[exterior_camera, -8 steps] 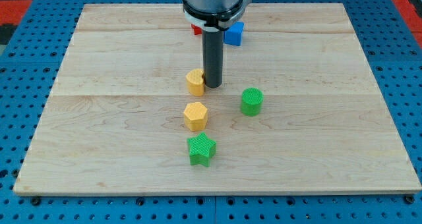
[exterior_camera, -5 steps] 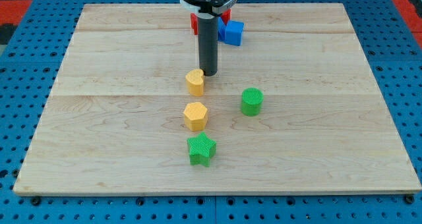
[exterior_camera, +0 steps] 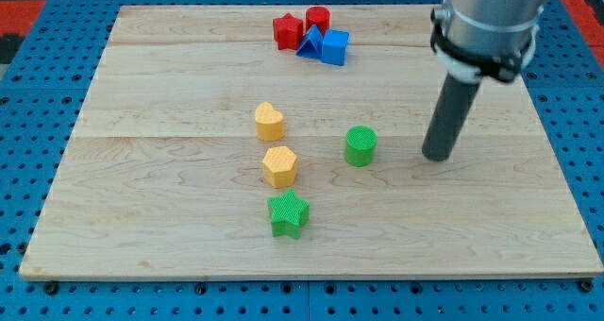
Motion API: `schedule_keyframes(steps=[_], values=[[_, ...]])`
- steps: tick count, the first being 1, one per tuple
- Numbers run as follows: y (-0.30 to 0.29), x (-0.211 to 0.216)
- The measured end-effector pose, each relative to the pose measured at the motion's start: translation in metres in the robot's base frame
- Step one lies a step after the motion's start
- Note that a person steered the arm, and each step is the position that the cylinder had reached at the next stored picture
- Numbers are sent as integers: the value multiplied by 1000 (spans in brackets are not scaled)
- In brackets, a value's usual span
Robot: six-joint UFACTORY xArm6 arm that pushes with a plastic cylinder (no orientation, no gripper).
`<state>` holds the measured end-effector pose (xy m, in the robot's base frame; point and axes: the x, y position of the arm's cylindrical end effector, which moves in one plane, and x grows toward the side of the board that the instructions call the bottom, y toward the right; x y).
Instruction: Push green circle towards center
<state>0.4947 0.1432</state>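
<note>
- The rod's tip (exterior_camera: pixel 436 158) rests on the wooden board (exterior_camera: pixel 142 217) to the view's right of the green circle (exterior_camera: pixel 360 145), near it but with bare wood showing between them, so nothing is touching yet.
- There is nothing to clench or release here: the tool is a plain dark rod, holding nothing and free of every block.
- That spot makes sense to me: the green circle sits to the tip's left, slightly right of the board's middle, so a shove leftward from here would carry it toward the centre.
- Farther left of the tip, beyond the circle, stand the yellow heart (exterior_camera: pixel 269 121) and the yellow hexagon (exterior_camera: pixel 279 166), with the green star (exterior_camera: pixel 289 214) lower left of the tip.
- I'd judge those 3 mark the limit; a long push could knock the circle into the hexagon.
- Up and left of the tip, well apart, a cluster of 2 red blocks (exterior_camera: pixel 300 25) and 2 blue blocks (exterior_camera: pixel 326 44) huddles at the board's top edge, out of the way.
</note>
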Motion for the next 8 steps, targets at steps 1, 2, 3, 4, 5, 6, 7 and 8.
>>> schedule_keyframes(steps=[1, 2, 3, 4, 5, 6, 7, 8], values=[[-68, -17], [-81, -65], [-82, -116], [-33, -112], [7, -50], [-23, -1], [-58, -19], [-73, -11]])
